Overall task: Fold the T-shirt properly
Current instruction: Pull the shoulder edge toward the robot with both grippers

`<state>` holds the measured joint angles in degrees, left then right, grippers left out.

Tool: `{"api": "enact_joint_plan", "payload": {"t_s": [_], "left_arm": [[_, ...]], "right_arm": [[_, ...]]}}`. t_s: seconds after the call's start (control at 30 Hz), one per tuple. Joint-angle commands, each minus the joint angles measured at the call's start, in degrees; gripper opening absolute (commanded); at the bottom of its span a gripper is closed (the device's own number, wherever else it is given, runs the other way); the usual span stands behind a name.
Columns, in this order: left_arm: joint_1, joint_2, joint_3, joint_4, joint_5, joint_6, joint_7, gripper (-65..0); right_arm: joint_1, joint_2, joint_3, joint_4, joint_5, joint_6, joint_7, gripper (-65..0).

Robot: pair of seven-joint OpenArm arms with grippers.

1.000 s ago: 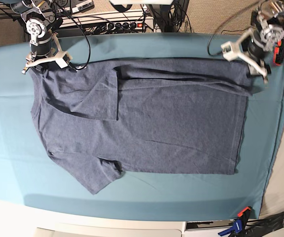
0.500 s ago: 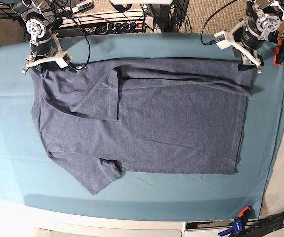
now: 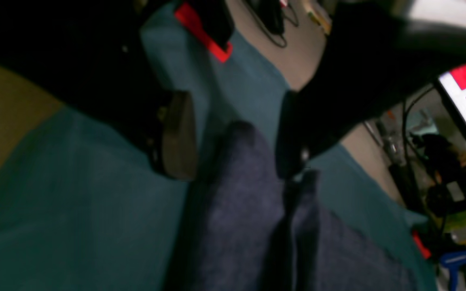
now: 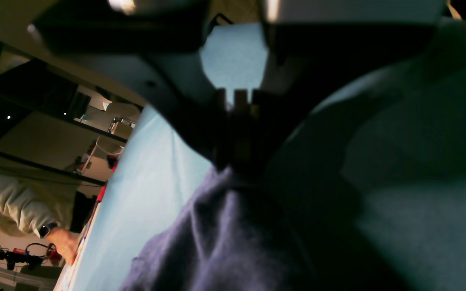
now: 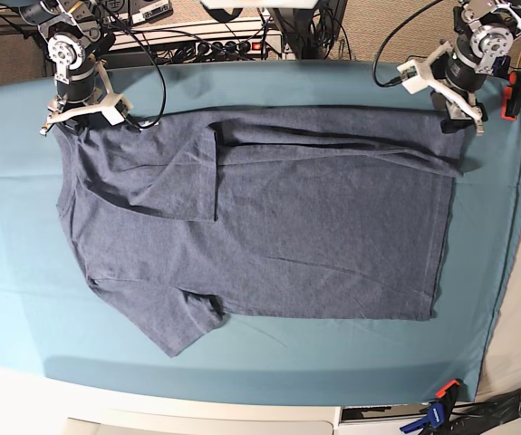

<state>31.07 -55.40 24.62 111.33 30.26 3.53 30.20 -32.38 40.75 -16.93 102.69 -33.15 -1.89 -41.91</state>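
Slate-blue T-shirt (image 5: 260,227) lies flat across the teal table cloth (image 5: 15,254), long axis left to right, its far-left corner pinched in the closed right gripper (image 5: 83,113) while the left gripper (image 5: 448,113), jaws wide, hovers at the far-right corner.

T-shirt (image 5: 269,227): heathered slate-blue/grey, plain, no print showing; reads darker navy in both wrist views. Table cloth (image 5: 24,272): solid teal, paler sky-blue in the right wrist view. Grippers: white brackets, black bodies, silver motor faces. Left gripper (image 3: 233,133) pads: dark brown-grey. Clamp (image 5: 512,98) at the cloth's edge: red and black. Clamps (image 5: 434,410) at the front edge: blue with orange tips.
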Motion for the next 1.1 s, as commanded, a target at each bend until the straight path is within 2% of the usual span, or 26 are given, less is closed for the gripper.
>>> {"api": "enact_joint_plan", "payload": {"t_s": [0.0,0.27,0.7,0.77,0.8,0.87,0.9,1.07], "left_arm": [[0.2,-0.8,-0.4,0.2,0.0,0.2,-0.7,-32.2],[-0.2,-0.8,-0.4,0.1,0.0,0.1,-1.3,-38.2],[-4.5,-0.8,-0.4,0.0,-2.0,-0.2,-1.3,-39.1],[-4.5,-0.8,-0.4,0.0,-2.0,-0.4,-1.3,-44.6],[-4.5,-0.8,-0.4,0.0,-2.0,-0.8,-1.3,-49.0],[-4.5,-0.8,-0.4,0.0,-2.0,-2.6,-1.3,-62.0],[-4.5,-0.8,-0.4,0.0,-2.3,-3.4,-1.3,-65.0],[-4.5,-0.8,-0.4,0.0,-3.1,-3.5,-1.3,-65.0]], "right_arm": [[0.0,0.9,0.4,0.6,-1.1,-0.9,0.3,-65.0],[0.0,0.9,0.4,0.6,-1.1,-0.9,0.3,-65.0],[0.0,0.9,0.4,0.6,-1.1,-0.9,0.2,-65.0],[0.0,0.9,0.4,0.6,-1.1,-0.9,0.2,-65.0],[0.0,0.9,0.4,0.6,-1.1,-0.9,0.2,-65.0],[0.0,0.9,0.4,0.6,-1.1,-0.9,0.1,-65.0],[0.0,0.9,0.4,0.6,-1.1,-0.9,0.1,-65.0],[0.0,0.9,0.4,0.6,-1.2,-1.0,0.2,-65.0]]}}
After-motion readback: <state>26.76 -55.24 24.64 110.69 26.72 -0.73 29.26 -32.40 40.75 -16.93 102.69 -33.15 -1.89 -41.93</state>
